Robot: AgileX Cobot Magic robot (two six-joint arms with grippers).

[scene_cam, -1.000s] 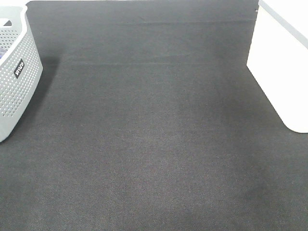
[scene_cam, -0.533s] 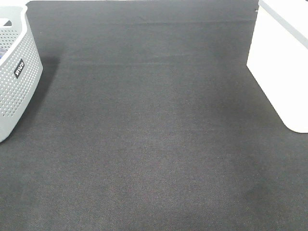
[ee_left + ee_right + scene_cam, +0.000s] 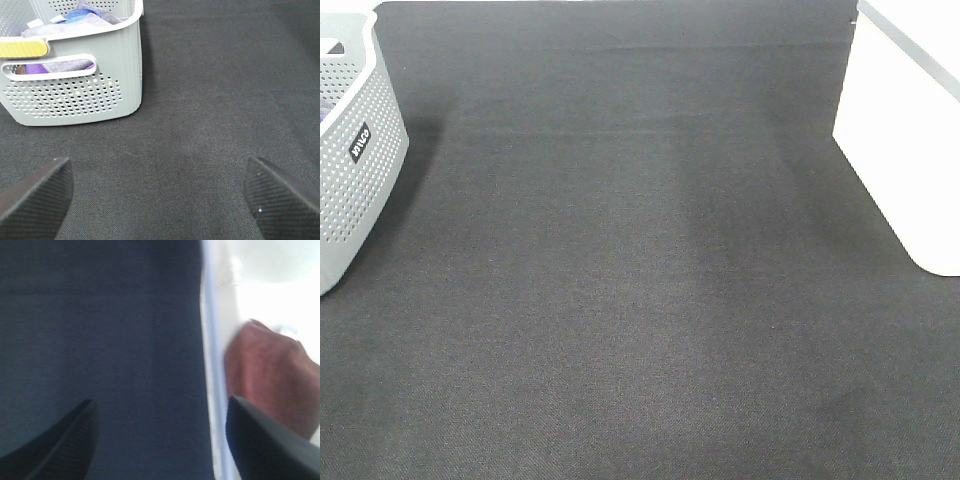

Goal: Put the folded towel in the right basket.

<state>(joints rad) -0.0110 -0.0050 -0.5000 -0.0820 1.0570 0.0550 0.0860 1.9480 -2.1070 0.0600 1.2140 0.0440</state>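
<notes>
1. The towel, reddish-brown, lies inside the right basket.
2. The right claw is open and empty beside the basket wall; swinging toward it could knock that edge.
3. The left claw is open, empty, near the left basket.
4. The worktop between the baskets offers room.

Work surface: dark charcoal cloth, woven texture, covering nearly the whole exterior high view; faint horizontal creases toward the far edge. Lighting: even and diffuse, soft shadow along the left side of the cloth. Far-left corner: a thin strip of pale surface beyond the cloth, possibly bare tabletop or wall, too little showing to tell.
</notes>
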